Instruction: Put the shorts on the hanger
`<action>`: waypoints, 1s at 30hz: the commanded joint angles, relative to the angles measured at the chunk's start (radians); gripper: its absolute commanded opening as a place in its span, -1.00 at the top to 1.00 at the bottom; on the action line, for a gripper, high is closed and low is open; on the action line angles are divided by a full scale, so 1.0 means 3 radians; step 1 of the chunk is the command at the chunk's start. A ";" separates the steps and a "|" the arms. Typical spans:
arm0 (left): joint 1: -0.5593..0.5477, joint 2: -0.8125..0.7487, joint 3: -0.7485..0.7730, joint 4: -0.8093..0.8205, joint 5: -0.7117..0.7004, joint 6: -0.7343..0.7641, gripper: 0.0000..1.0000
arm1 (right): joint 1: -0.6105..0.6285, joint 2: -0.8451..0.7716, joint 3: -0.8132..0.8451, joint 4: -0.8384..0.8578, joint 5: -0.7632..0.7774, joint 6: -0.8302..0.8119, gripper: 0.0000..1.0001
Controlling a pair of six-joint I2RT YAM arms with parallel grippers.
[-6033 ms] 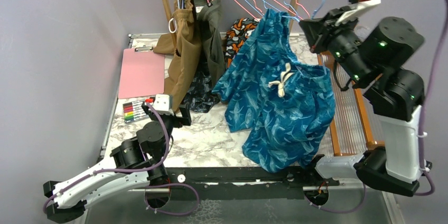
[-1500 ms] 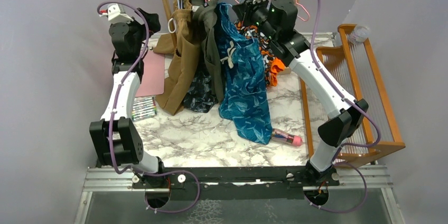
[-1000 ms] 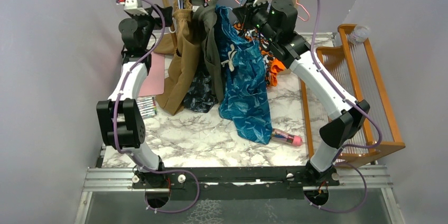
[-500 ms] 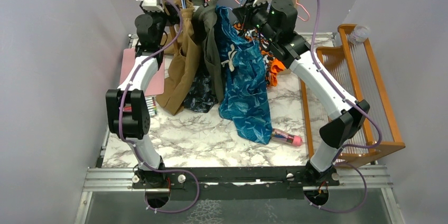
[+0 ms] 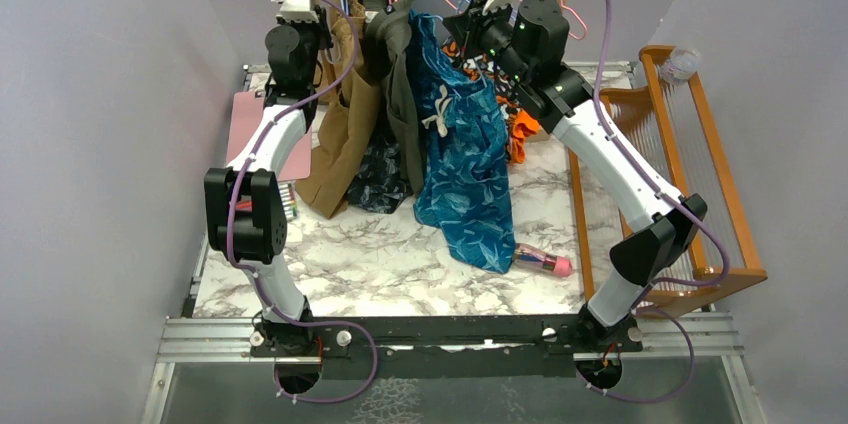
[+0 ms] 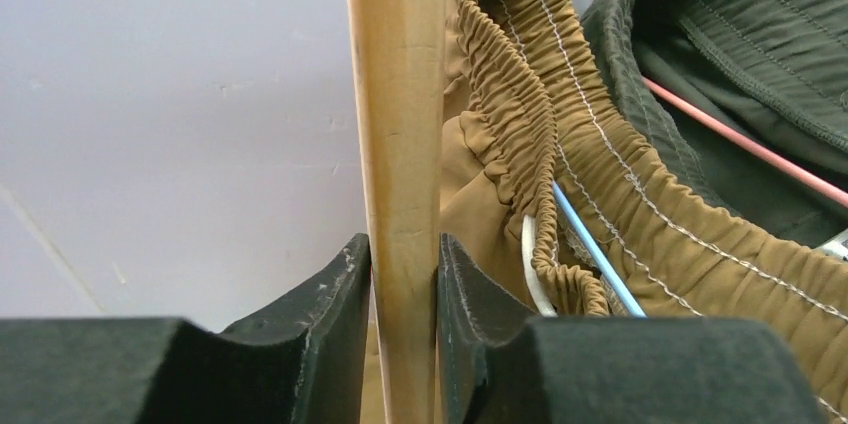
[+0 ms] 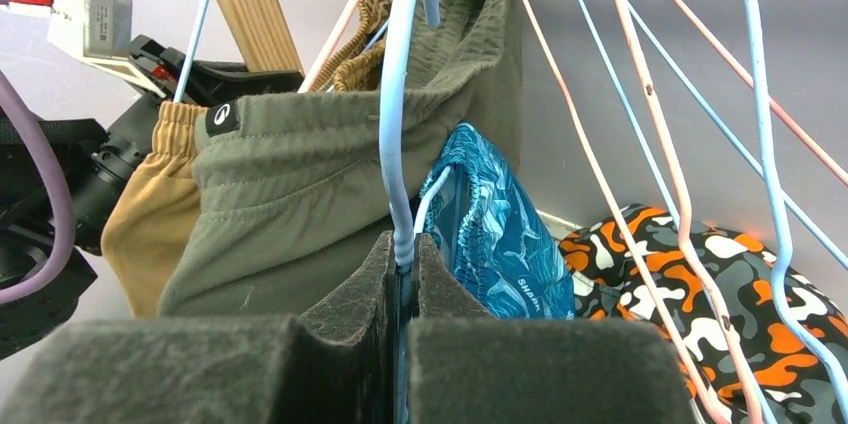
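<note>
A white, grey-veined marble-look surface [image 5: 350, 264] fills the floor of the booth, and a rectangular orange-wood rack with clear slats [image 5: 579, 219] lies along its right side.

The shiny teal-blue shorts with a wavy print and cream drawstring [image 5: 465, 174] hang at the back middle, draping down until their lower hem rests on the surface. In the right wrist view their waistband [image 7: 495, 234] sits just behind the thin light-blue wire hanger [image 7: 395, 124], one wire of which runs into the fabric.

Left of the shorts hang a tan gathered-waist garment [image 5: 340, 144] and a dark olive garment [image 5: 400, 94], the olive one touching the shorts. An orange, black and white blotch-patterned garment [image 5: 518, 134] lies behind the shorts to the right.

A flat pink clipboard [image 5: 243, 124] lies at the back left of the surface.

The left hand [image 6: 403, 264] is raised at the back left, both fingers pressed against the sides of a pale wooden upright post [image 6: 395, 94], just beside the tan waistband [image 6: 620, 194].

The right hand [image 7: 403, 254] is closed on the light-blue hanger's wire below its hook.

More pink and blue wire hangers [image 7: 650, 94] hang to the right of it.

A small pink bottle [image 5: 543, 262] lies on the surface beside the shorts' hem.
</note>
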State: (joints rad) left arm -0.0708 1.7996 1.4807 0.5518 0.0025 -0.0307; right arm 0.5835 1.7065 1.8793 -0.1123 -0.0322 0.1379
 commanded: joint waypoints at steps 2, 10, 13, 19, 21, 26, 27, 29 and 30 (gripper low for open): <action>-0.0083 -0.0043 0.0012 -0.0029 0.0021 -0.0011 0.67 | 0.0002 -0.0191 -0.0006 0.0131 -0.0083 -0.0010 0.99; -0.0205 -0.0437 -0.0273 -0.0045 0.0091 -0.0023 1.00 | 0.0003 -0.0238 -0.0015 0.0089 -0.0060 0.0008 0.99; -0.0226 -0.0563 -0.0365 -0.0082 0.0112 -0.0077 1.00 | 0.0003 -0.0265 -0.0033 0.0053 -0.0040 0.0025 0.99; -0.0244 -0.0747 -0.0600 -0.0203 0.0134 -0.0275 1.00 | 0.0003 -0.0350 -0.0084 -0.0060 0.0039 0.0028 0.98; -0.0252 -0.0815 -0.0656 -0.0283 0.0156 -0.0373 1.00 | 0.0003 -0.0403 -0.0107 -0.0095 0.0079 -0.0001 0.99; -0.0347 -0.1067 -0.0813 -0.0489 0.0183 -0.0402 1.00 | 0.0003 -0.0530 -0.0171 -0.0182 0.0151 -0.0077 0.98; -0.0366 -0.1123 -0.0839 -0.0543 0.0188 -0.0377 1.00 | 0.0003 -0.0568 -0.0191 -0.0192 0.0160 -0.0092 0.98; -0.0382 -0.1237 -0.0900 -0.0638 0.0181 -0.0354 1.00 | 0.0003 -0.0623 -0.0242 -0.0205 0.0177 -0.0115 0.98; -0.0383 -0.1296 -0.0929 -0.0684 0.0181 -0.0350 1.00 | 0.0003 -0.0646 -0.0275 -0.0212 0.0185 -0.0124 0.99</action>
State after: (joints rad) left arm -0.1253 1.5173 1.2350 0.4328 -0.0803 -0.0284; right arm 0.5835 1.5780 1.8172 -0.1787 -0.0105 0.1246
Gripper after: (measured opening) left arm 0.257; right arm 0.036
